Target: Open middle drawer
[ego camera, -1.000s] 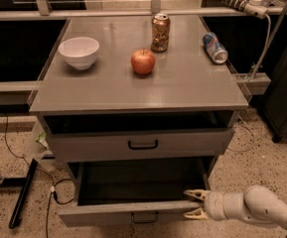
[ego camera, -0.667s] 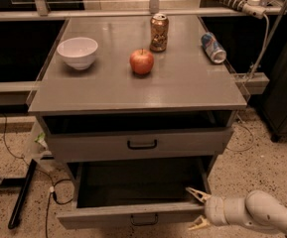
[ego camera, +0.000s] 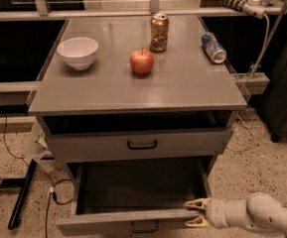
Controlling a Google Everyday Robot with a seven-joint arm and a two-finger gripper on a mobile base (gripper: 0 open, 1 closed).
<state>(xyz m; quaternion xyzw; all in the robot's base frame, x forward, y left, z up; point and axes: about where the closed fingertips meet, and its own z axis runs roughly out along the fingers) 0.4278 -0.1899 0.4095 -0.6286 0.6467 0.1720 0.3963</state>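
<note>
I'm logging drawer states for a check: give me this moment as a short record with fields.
middle drawer: wide grey metal drawer, pulled well out, dark interior showing
drawer above: grey drawer with black bar handle, slightly out
hand: cream two-finger hand, open, at the open drawer's right front corner, a finger either side of the front panel
grey tabletop: white bowl, red apple, upright brown can, blue can lying on its side

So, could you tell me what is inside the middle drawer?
The middle drawer looks bare; its rear is hidden under the upper drawer. The claw is at its front right corner.
</note>
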